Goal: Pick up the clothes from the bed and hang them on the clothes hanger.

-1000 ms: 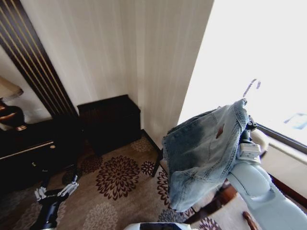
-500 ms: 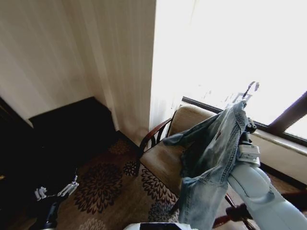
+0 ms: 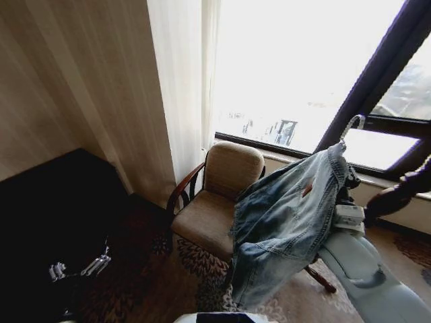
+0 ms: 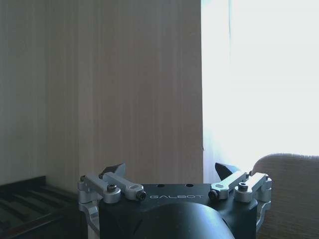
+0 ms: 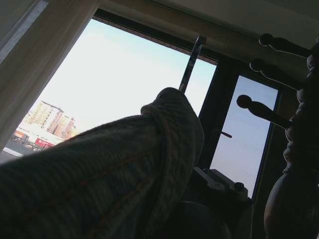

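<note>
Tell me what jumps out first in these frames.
The denim jacket draped over the raised right arm, with the hanger's hook poking out at its top, at the right of the head view. Behind it a padded armchair stands under a bright window. The left hand hangs low at lower left, open and holding nothing.

Right arm (image 3: 367,266) raised; left gripper (image 4: 172,172) fingers spread.

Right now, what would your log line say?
right gripper: raised, carrying denim jacket on hanger | left gripper: low, open, idle | ahead: armchair, window
</note>
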`<state>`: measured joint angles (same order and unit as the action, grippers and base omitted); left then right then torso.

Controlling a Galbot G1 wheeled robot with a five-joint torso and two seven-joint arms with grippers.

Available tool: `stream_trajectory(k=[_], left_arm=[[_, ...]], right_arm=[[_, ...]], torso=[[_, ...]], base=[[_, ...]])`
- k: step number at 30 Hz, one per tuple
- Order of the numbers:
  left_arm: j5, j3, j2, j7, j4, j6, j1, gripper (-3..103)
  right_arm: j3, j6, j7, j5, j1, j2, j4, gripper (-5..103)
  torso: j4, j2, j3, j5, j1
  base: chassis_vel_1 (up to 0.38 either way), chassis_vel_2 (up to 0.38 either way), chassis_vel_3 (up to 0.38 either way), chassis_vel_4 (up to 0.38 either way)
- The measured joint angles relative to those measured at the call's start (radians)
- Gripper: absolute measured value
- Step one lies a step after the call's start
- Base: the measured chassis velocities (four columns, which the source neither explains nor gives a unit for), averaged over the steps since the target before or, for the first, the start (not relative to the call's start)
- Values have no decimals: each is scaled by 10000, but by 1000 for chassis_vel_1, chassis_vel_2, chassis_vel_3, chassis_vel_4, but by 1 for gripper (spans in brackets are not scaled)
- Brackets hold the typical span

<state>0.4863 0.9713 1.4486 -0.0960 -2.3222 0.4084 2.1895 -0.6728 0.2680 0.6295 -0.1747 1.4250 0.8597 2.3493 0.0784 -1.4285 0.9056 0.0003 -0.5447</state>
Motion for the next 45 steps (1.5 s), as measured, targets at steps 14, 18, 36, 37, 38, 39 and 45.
stream_trajectory(k=[14,18,36,37,38,39,45], left_arm=[[0,1,0,0,0,0,1,100],[0,1,0,0,0,0,1,100],[0,0,0,-2,0,0,0,100],[0,0,0,-1,0,0,0,100],[0,0,0,-1,0,0,0,100],[0,0,0,-2,0,0,0,100],[0,0,0,-1,0,0,0,100]], right_arm=[[-72,-86,1,35,-9,-49,71,21],[-353,166,81,66,15,-67,244,21],[-1763,525,625,-43,655,326,97,21],[-1764,491,621,-44,670,346,97,21],[-1764,491,621,-44,670,346,97,21],[-1763,436,603,-46,705,389,102,21],[-1596,197,432,206,976,639,195,21]], torso=[[4,-17,-12,-5,27],[3,-10,-5,0,19],[3,-10,-7,-2,20],[3,-10,-7,-3,18],[3,-10,-7,-3,18],[1,-7,-4,-2,14],[0,-3,-1,-3,5]], base=[[86,-228,-359,-27],[-95,-176,-148,-61],[-41,-20,-12,-31],[0,0,0,0],[0,0,0,0],[0,0,0,0],[0,0,0,0]])
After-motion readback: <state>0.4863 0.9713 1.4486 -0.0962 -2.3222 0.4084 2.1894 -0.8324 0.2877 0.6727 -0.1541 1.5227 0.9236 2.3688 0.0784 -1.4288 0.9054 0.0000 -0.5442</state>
